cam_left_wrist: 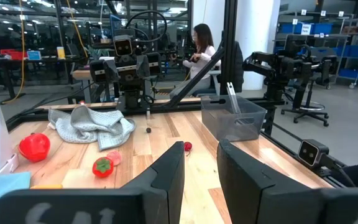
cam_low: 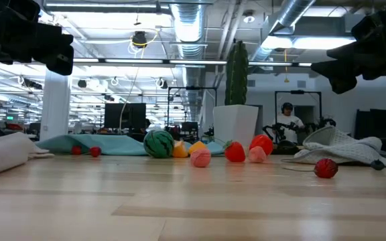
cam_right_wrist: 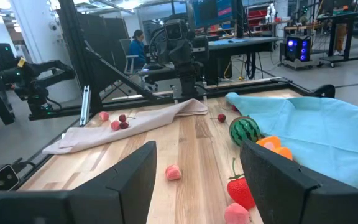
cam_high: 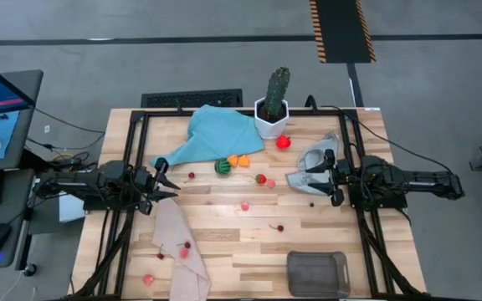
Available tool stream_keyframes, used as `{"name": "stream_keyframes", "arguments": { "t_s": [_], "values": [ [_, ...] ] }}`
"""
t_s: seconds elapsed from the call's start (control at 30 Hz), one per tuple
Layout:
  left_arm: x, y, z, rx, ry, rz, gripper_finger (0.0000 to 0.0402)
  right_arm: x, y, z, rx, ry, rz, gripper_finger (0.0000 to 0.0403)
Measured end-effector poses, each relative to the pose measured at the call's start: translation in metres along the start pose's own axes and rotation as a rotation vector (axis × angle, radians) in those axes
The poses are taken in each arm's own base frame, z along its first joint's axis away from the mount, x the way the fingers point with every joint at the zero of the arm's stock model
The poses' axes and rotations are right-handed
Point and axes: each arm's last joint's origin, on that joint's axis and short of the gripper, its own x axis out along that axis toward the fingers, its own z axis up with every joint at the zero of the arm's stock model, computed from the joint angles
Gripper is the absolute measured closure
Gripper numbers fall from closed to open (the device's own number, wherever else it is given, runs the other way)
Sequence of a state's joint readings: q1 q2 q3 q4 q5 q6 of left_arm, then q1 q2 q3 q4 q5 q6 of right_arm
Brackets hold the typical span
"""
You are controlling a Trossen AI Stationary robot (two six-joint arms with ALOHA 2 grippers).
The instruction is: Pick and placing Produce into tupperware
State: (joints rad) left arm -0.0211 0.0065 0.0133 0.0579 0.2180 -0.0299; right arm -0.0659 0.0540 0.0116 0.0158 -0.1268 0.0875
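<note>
Produce point(cam_high: 260, 179) is scattered mid-table, between the two arms; the tupperware point(cam_high: 317, 273) sits empty at the near edge, on the right arm's side. The right gripper point(cam_high: 331, 185) is held with fingers apart, nothing between them, above the grey cloth point(cam_high: 311, 162). The left gripper point(cam_high: 164, 186) is held with a narrow gap, empty. The strawberry cluster is judged nearer the right gripper, lying toward table centre from it.

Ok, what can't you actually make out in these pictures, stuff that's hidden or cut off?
- Tupperware: absent from the low view.
- Beige cloth: the high view's lower edge cuts it off.
- Cactus pot: produce hides its base in the low view.
- Small cherries: too small to detail from above.
</note>
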Motion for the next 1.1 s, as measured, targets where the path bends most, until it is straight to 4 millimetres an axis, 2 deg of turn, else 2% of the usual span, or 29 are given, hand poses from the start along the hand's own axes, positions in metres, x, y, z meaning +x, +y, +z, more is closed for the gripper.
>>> {"name": "stream_keyframes", "arguments": {
  "t_s": [0.83, 1.0, 1.1],
  "values": [
    [0.0, 0.0, 0.0001, 0.0, 0.0, 0.0, 0.0317, 0.0, 0.0, 0.0004, 0.0, -0.003, 0.0, 0.0148],
    [0.0, 0.0, 0.0001, 0.0, -0.001, 0.0, 0.0317, 0.0001, 0.001, 0.0016, 0.109, -0.016, 0.009, 0.0148],
    [0.0, 0.0, 0.0, 0.0, 0.0, 0.0, 0.0317, -0.0004, 0.0012, 0.0093, 0.149, -0.097, 0.004, 0.0148]
  ]
}}
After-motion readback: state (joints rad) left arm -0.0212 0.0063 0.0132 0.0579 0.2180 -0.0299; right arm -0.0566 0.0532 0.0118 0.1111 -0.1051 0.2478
